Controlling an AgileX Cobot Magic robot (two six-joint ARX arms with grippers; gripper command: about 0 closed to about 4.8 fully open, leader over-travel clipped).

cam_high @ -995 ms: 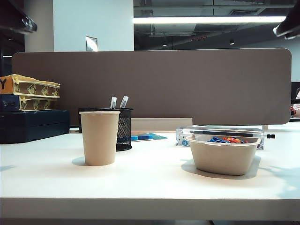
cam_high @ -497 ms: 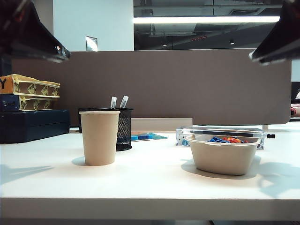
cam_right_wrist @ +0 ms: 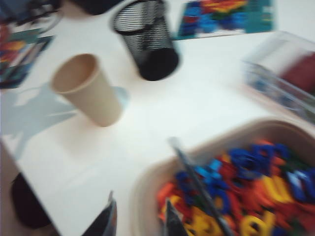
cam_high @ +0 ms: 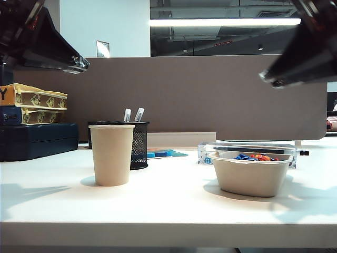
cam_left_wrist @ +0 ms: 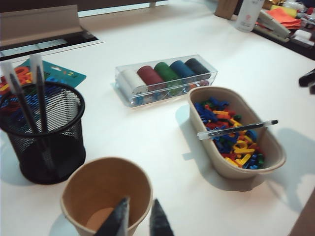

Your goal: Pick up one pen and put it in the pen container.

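Pen (cam_left_wrist: pixel 237 129) laid across beige pulp bowl (cam_left_wrist: pixel 275 156), mesh pen container (cam_left_wrist: pixel 44 132) behind paper cup (cam_left_wrist: pixel 106 196), left pincer (cam_left_wrist: pixel 138 221) and right pincer (cam_right_wrist: pixel 138 219) lowered further into view than before, both parted, nothing grasped.

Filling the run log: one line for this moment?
phase: approach | left claw: open, above paper cup | right claw: open, over bowl | pen: across bowl | pen container: two pens inside
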